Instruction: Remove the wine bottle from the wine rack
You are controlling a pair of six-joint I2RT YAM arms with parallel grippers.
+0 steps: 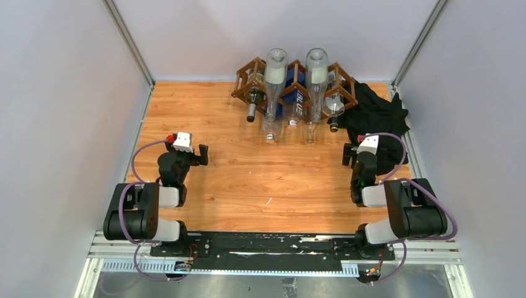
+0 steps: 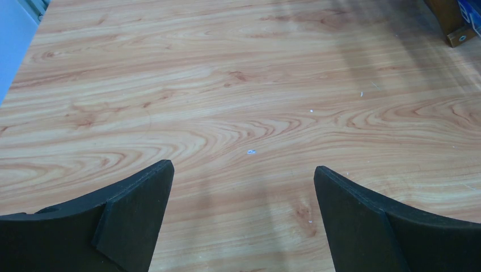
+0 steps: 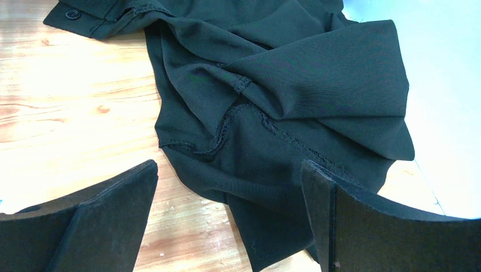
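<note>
At the far edge of the worktop [image 1: 248, 180], the wine rack [image 1: 296, 84] holds its wine bottles [image 1: 275, 77] necks toward me, well apart from my left fingers [image 2: 130, 221] and right fingers [image 3: 113, 215], both spread and empty, so tugging one neck crookedly could drag the rack or topple neighbours.

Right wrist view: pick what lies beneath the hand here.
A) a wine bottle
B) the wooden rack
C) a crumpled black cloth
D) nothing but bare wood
C: the black cloth spreads across the table right under the open right hand, reaching down between its two fingers.
</note>
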